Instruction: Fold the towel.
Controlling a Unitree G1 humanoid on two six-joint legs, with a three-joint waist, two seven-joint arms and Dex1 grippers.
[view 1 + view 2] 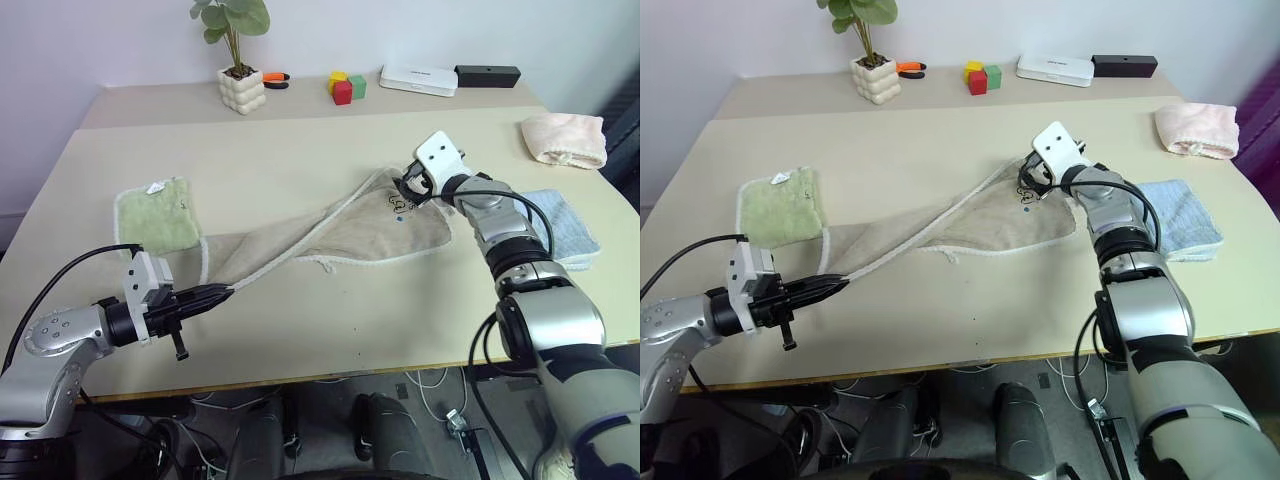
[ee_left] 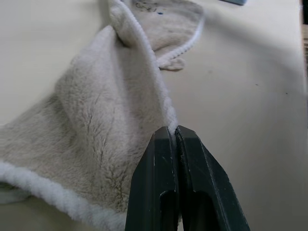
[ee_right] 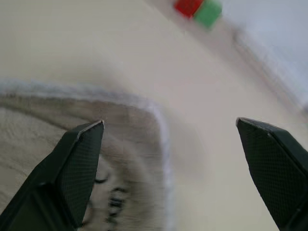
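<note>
One towel [image 1: 330, 235] corner pinched in clenched left jaws, far corner beneath spread right jaws.

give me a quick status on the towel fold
Left gripper shut on towel edge, near end lifted. Right gripper open over far corner, not gripping. Towel twisted, unfolded. Green cloth beside it.

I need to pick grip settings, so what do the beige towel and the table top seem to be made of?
The towel looks like soft, fluffy terry or plush fabric: a fuzzy matte pile with thick white corded edging, draping limply from the shut left gripper. The table looks like smooth, matte beige laminate or painted board; its flat, even surface suggests this, but the core cannot be told.
</note>
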